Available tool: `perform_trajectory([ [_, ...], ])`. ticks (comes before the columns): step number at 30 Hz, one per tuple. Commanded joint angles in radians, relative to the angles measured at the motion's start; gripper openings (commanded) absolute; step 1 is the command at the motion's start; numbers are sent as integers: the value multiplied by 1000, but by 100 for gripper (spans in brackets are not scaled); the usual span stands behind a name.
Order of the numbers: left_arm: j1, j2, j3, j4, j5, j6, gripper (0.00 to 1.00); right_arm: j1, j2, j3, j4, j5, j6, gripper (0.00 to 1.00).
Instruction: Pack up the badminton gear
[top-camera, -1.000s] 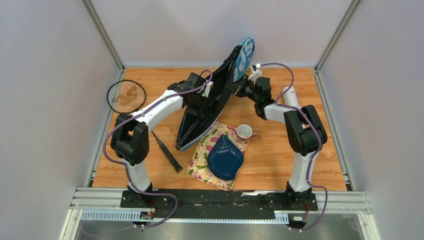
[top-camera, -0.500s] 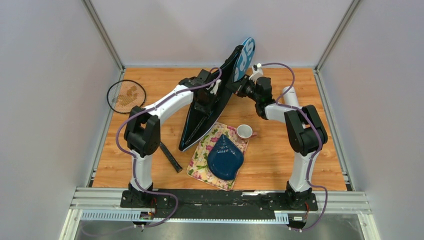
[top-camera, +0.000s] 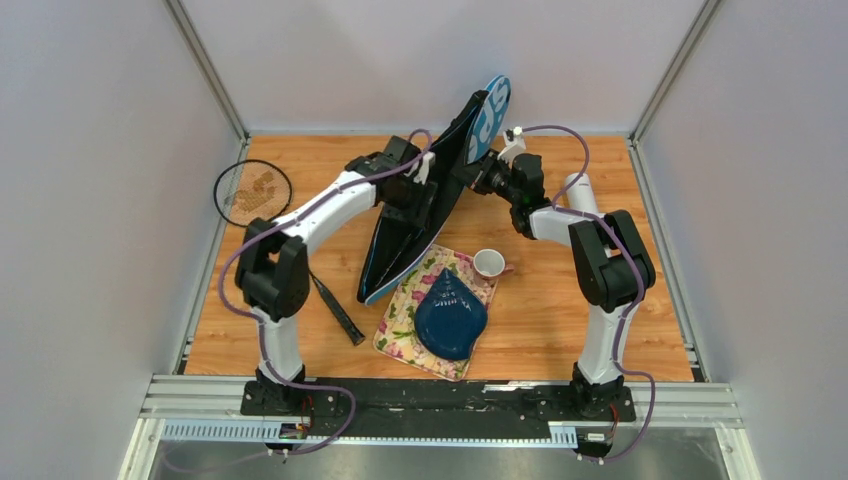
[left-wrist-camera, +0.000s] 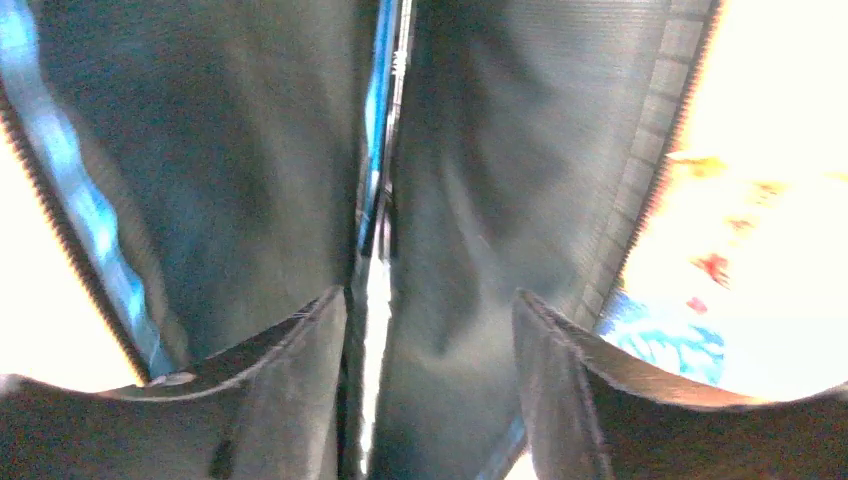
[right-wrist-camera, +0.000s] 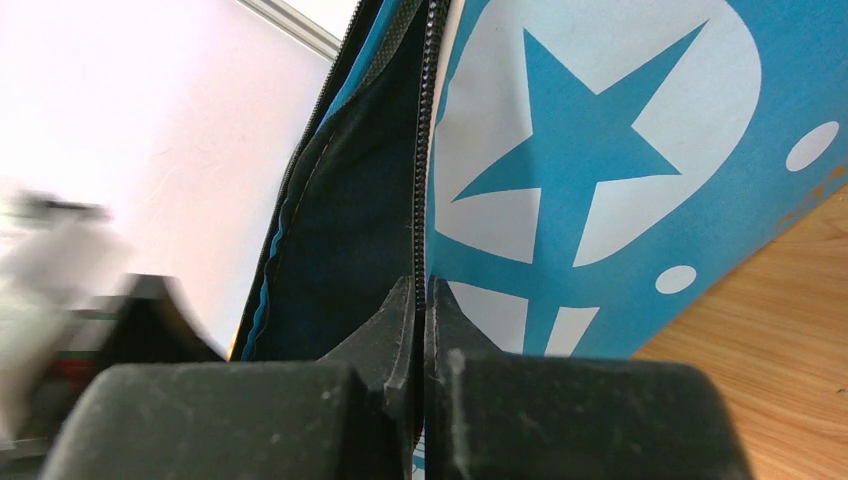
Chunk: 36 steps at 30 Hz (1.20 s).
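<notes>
At the far middle of the table (top-camera: 560, 330) you have the racket bag (top-camera: 400, 250) standing on its edge. Its long axis runs from beside the floral cloth (top-camera: 400, 318) up and away toward the back wall. Your right gripper (right-wrist-camera: 421, 292) is clenched on the zipper edge near the far, round end, so it props the mouth open. Your left gripper (left-wrist-camera: 428, 300) hangs at this mouth, fingers apart, grasping nothing (a racket's thin shaft shows beyond them, lying in the bag).

1 racket (top-camera: 337, 312) lies flat on the wood, left of the bag, with its head far left and its handle toward you; the left arm is the nearer one. The bag is soft woven fabric, blue outside and black inside, with a toothed zipper. The racket is thin and stiff. I judge it must be turned to the line of the bag before it can slide in.
</notes>
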Motion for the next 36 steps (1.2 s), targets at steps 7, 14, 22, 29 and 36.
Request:
perform_trajectory([
  [7, 279, -595, -249, -32, 52, -228, 74, -10, -43, 22, 9, -21, -20, 0],
  [14, 582, -761, -619, -21, -31, -468, 75, -10, -40, 31, 17, -29, -6, 0],
  [22, 572, -744, -846, 37, -61, -722, 83, -10, -52, 26, 11, -35, -5, 0],
  [29, 484, -611, -813, -24, -202, -832, 84, -10, -51, 20, 14, -35, -3, 0],
  [36, 444, -522, -805, 5, -236, -863, 74, -9, -46, 31, 9, -35, -2, 0],
])
